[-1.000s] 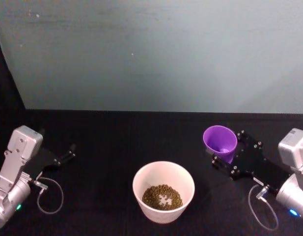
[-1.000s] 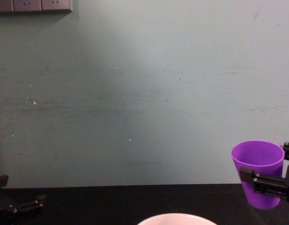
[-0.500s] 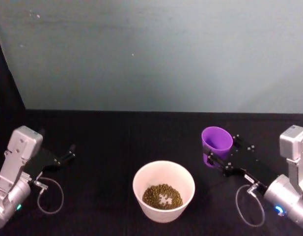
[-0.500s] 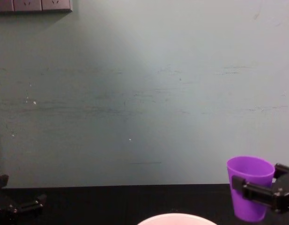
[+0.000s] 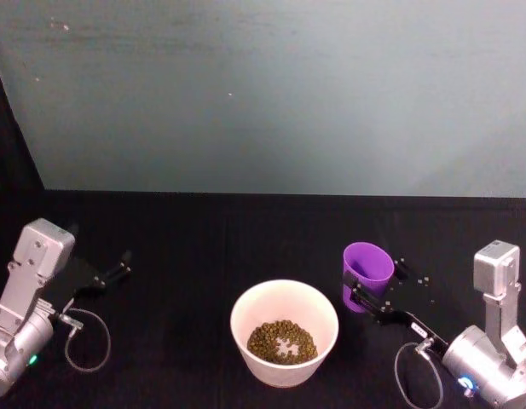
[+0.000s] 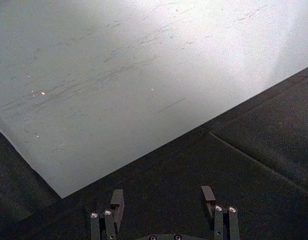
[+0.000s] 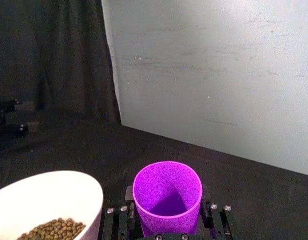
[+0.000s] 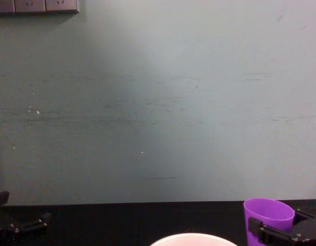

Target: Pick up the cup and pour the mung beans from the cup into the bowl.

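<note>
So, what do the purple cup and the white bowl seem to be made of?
The cup looks like thin plastic: uniform bright purple, smooth matte wall, thin rim. The bowl looks like plastic or paper, hard to tell: plain white, smooth, matte, with a thin rim.

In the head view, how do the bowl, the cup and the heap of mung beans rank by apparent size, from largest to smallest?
1. The bowl, the widest.
2. The mung beans, a heap inside the bowl.
3. The cup, in the right gripper; it looks close to the heap, so this order is unsure.
</note>
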